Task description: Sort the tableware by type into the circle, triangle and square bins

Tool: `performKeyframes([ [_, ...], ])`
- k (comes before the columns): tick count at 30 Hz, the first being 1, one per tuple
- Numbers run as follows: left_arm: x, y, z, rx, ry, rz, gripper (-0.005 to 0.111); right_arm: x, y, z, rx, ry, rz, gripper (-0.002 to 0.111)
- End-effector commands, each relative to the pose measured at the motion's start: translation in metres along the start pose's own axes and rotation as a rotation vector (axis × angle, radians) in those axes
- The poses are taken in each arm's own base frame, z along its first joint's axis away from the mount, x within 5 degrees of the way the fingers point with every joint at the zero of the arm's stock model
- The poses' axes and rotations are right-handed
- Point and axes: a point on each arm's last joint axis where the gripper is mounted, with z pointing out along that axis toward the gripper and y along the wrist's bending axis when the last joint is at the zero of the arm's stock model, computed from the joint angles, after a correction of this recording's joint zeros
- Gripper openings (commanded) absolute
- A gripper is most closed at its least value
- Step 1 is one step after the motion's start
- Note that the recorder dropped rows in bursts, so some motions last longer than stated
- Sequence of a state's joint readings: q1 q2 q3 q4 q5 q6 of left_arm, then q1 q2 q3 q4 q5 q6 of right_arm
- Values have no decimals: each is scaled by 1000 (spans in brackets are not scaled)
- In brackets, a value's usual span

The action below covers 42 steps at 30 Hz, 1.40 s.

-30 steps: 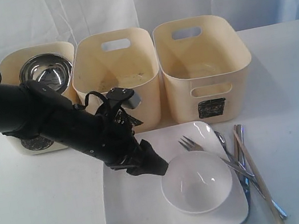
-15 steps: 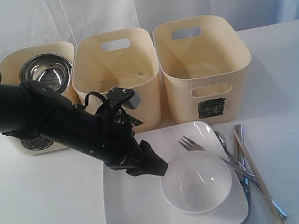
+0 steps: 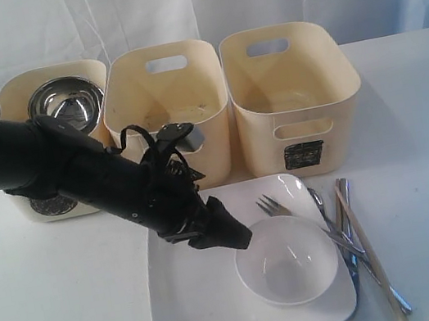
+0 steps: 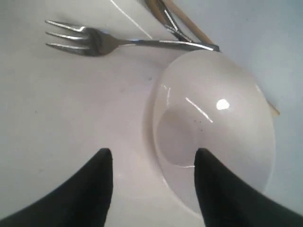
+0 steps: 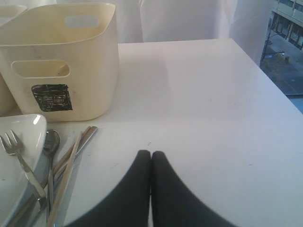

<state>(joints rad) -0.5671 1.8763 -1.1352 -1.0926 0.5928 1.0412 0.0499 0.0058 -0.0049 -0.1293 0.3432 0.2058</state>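
- Your left claw [image 4: 154,191] is wide open and straddles the rim of the small white bowl [image 4: 215,118], one finger inside, one over the plate [image 4: 66,113].
- Lower until the rim sits deep, then pinch; the glaze looks slippery.
- Lift straight up, clear of the fork [image 4: 90,41].
- The steel bowl [image 3: 65,104] sits in the far-left bin [image 3: 10,87], so that's the likely target.
- Right claw [image 5: 151,189] is pressed shut, idle over the desk [image 5: 213,94].
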Motion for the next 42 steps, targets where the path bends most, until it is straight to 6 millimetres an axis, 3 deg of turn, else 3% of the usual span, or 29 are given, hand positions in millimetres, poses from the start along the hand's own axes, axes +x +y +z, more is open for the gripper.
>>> performKeyframes([
  [1,-2,-8,0,71,-34,-22,56,1,0,0,-1,-9,-6,0],
  [10,-3,1,1,-23,-46,-9,56,1,0,0,-1,-9,-6,0],
  [18,-6,-19,22,-103,-38,78,56,1,0,0,-1,-9,-6,0],
  [32,-5,-20,23,-100,-37,75,56,1,0,0,-1,-9,-6,0],
  [38,7,-11,40,-64,27,40,56,1,0,0,-1,-9,-6,0],
  [41,10,-8,44,-62,40,28,46,1,0,0,-1,-9,-6,0],
  [42,12,-7,45,-64,49,33,36,1,0,0,-1,-9,-6,0],
])
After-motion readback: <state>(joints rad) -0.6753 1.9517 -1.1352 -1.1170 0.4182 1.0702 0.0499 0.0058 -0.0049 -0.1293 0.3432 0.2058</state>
